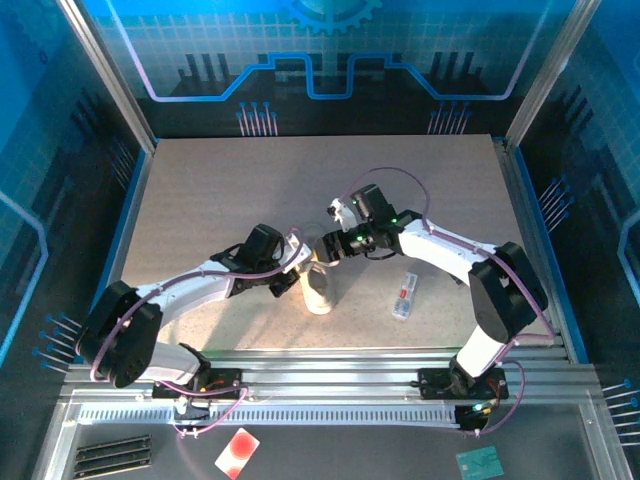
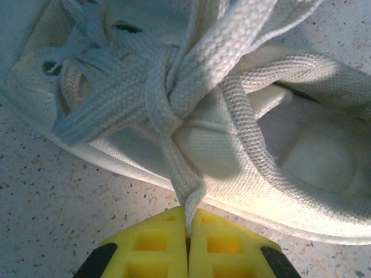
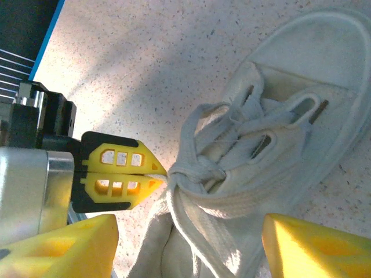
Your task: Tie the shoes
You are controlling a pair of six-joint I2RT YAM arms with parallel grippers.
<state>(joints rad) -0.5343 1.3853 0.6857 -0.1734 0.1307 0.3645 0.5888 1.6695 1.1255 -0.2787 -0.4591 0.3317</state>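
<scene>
- left hand (image 2: 186,225) pinches a lace (image 2: 175,168) coming off the knot (image 2: 168,119) on the sneaker (image 2: 313,156).
- right hand (image 3: 190,231) hangs spread over the sneaker on the desk (image 3: 145,52).

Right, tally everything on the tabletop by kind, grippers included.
sneaker: 1
flat white item with red marks: 1
grippers: 2 (left gripper shut on a lace, right gripper open)
Total: 4
</scene>
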